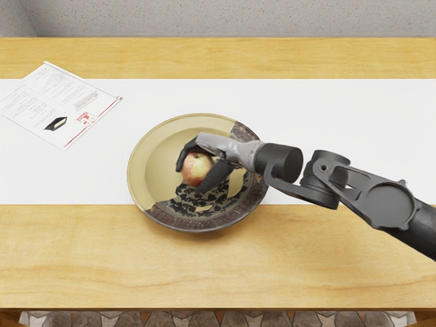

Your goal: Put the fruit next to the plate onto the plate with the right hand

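Note:
A red and yellow apple [195, 167] is over the middle of a round tan plate [153, 158] that has a dark patterned rim. My right hand [201, 163] reaches in from the right edge and is shut on the apple, with dark fingers [184, 154] curled around its top and sides. Whether the apple touches the plate or hangs just above it I cannot tell. The left arm does not show.
A printed paper sheet [56, 102] lies at the back left on the white runner [340, 136] that crosses the wooden table [204, 259]. My right forearm [361, 194] stretches over the table's right side.

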Tool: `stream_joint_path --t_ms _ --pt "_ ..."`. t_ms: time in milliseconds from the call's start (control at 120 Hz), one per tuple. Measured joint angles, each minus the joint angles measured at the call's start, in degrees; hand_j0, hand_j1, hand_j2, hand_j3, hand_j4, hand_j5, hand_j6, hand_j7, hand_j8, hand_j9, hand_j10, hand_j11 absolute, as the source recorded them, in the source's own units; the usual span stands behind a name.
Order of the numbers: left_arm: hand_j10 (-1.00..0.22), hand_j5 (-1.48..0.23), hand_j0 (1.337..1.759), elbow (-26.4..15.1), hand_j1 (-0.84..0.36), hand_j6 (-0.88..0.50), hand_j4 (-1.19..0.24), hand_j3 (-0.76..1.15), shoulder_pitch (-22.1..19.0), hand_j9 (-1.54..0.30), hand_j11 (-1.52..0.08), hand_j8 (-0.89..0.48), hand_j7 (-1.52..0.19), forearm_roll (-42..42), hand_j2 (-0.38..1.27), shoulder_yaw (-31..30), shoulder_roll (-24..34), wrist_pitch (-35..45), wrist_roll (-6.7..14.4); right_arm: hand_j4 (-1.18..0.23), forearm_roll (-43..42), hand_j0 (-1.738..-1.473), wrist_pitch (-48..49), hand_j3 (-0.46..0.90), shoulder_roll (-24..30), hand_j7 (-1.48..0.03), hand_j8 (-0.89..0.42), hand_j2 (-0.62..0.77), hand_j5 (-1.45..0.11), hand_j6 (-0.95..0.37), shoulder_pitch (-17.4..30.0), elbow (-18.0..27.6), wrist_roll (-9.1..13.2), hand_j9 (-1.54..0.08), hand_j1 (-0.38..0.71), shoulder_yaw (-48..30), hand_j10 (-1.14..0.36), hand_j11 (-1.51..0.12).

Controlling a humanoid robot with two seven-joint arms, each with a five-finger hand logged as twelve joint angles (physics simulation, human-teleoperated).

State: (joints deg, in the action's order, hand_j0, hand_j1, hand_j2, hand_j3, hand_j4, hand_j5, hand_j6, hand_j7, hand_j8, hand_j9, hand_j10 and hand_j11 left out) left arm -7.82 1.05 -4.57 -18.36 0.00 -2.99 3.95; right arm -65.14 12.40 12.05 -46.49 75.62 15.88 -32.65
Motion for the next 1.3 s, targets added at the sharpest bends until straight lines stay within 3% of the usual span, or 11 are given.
stream_joint_path --t_ms 308,408,708,983,1150,1300 --pt "-0.24 -0.32 1.658 0.0 0.06 -0.24 -0.24 0.0 0.0 -0.32 -0.32 -0.24 -0.32 0.0 0.05 0.0 0.0 0.0 0.0 -0.63 -0.1 -1.657 -0.4 0.0 -1.2 -0.44 -0.22 -0.05 -0.44 -0.28 0.0 -2.4 0.0 -0.45 0.03 0.1 -0.33 -0.45" --pt "-0.24 -0.32 1.658 0.0 0.06 -0.24 -0.24 0.0 0.0 -0.32 -0.32 -0.24 -0.32 0.0 0.05 0.0 0.0 0.0 0.0 -0.53 0.3 -1.657 -0.5 0.0 -1.1 -0.38 -0.2 -0.05 -0.38 -0.25 -0.1 -2.5 0.0 -0.38 -0.02 -0.1 -0.29 -0.38" --pt "-0.24 -0.32 1.658 0.0 0.06 -0.24 -0.24 0.0 0.0 -0.32 -0.32 -0.24 -0.32 0.0 0.05 0.0 0.0 0.0 0.0 -0.44 0.8 -1.658 -0.5 0.0 -0.9 -0.23 -0.16 -0.04 -0.22 -0.16 -0.3 -2.3 0.0 -0.23 -0.14 -0.7 -0.17 -0.23" --pt "-0.24 -0.32 1.658 0.0 0.06 -0.24 -0.24 0.0 0.0 -0.32 -0.32 -0.24 -0.32 0.0 0.05 0.0 0.0 0.0 0.0 -0.16 1.4 -1.658 -0.5 0.0 -0.4 -0.11 -0.08 -0.02 -0.11 -0.08 -0.7 -1.9 0.0 -0.11 -0.25 -0.9 -0.08 -0.11" --pt "-0.24 -0.32 1.658 0.0 0.06 -0.24 -0.24 0.0 0.0 -0.32 -0.32 -0.24 -0.32 0.0 0.05 0.0 0.0 0.0 0.0 -0.09 7.7 -1.658 -0.2 0.0 3.3 -0.08 -0.06 -0.01 -0.08 -0.06 -2.2 0.3 -0.3 -0.08 -0.28 -1.1 -0.06 -0.08" --pt "-0.24 -0.32 1.658 0.0 0.06 -0.24 -0.24 0.0 0.0 -0.32 -0.32 -0.24 -0.32 0.0 0.05 0.0 0.0 0.0 0.0 -0.07 19.0 -1.658 3.4 0.0 7.8 -0.07 -0.05 -0.01 -0.07 -0.05 -2.6 1.5 -0.4 -0.07 -0.29 -3.4 -0.05 -0.07"
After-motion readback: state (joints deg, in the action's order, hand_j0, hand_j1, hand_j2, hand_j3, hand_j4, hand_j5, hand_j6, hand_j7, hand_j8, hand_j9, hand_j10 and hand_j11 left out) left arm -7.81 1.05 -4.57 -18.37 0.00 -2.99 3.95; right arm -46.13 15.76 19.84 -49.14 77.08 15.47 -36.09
